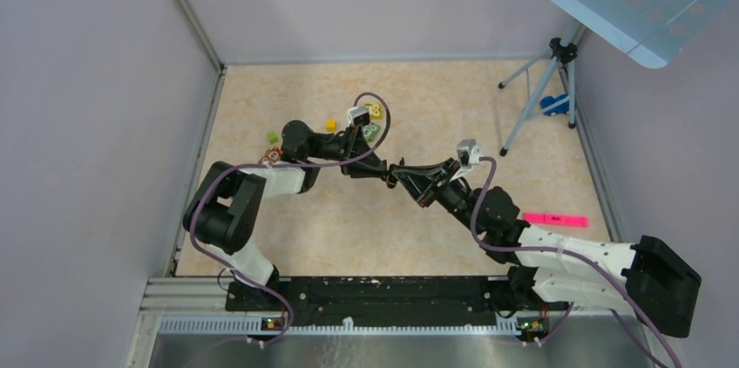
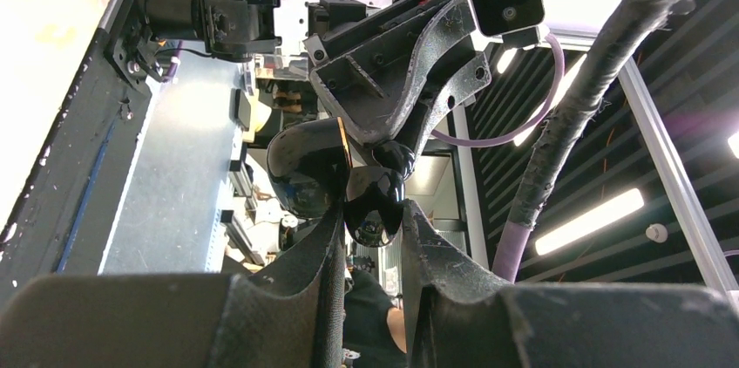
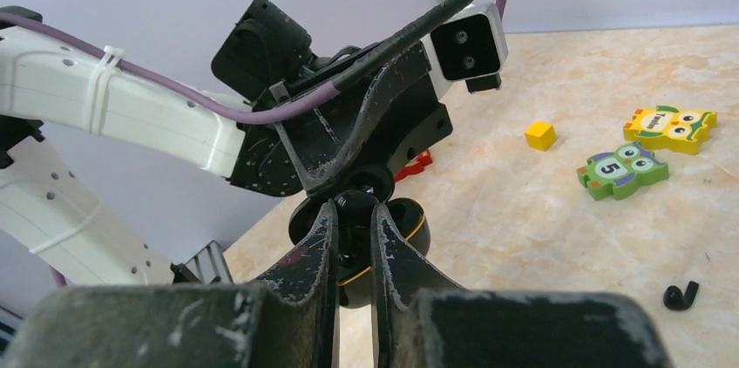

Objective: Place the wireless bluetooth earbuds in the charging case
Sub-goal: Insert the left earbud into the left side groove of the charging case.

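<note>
My left gripper (image 1: 389, 169) is shut on the charging case (image 2: 305, 167), a glossy black puck with a gold rim. It holds the case above the middle of the table. The left wrist view shows the case's hinged halves spread open at my left fingertips (image 2: 370, 207). My right gripper (image 1: 403, 175) meets it tip to tip. It is shut on a tiny black earbud (image 3: 353, 209) and presses it against the open case (image 3: 407, 227). That earbud also shows in the left wrist view (image 2: 396, 157). A small black curled piece (image 3: 680, 296), possibly the other earbud, lies on the table.
A yellow owl block (image 3: 669, 128), a green owl block (image 3: 621, 170) and a yellow cube (image 3: 540, 135) lie behind the grippers. A green cube (image 1: 272, 136) and a red piece (image 1: 270, 156) lie at the left. A pink strip (image 1: 554, 219) and a tripod (image 1: 540, 93) stand at the right.
</note>
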Robot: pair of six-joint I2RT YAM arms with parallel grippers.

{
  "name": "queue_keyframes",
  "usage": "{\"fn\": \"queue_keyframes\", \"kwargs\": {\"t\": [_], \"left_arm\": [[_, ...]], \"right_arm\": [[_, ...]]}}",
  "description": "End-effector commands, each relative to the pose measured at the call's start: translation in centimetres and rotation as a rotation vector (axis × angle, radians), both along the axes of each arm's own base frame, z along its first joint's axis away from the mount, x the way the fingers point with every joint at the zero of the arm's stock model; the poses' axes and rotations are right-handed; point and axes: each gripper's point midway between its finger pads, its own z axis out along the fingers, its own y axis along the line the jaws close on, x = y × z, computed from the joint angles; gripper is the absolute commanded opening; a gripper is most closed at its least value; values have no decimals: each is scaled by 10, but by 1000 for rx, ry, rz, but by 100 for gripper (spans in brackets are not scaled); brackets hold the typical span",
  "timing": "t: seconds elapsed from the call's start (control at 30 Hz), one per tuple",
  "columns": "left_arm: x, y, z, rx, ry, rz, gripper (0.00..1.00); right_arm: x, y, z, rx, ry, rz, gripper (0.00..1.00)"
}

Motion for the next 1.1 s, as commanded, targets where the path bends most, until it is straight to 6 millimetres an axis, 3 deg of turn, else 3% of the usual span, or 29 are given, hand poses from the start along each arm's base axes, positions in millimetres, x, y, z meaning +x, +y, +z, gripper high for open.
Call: {"fn": "queue_keyframes", "kwargs": {"t": [0.0,0.53,1.07], "left_arm": [[4,1,4,-30,-58,18,0],[8,4,14,-66,-62,28,0],[3,5,16,-69,-64,44,0]], "right_arm": [[-11,7,27,65,-38,61,0],[-11,-2,7,47,4,35,0],[-8,3,20,41,-28,34,0]]}}
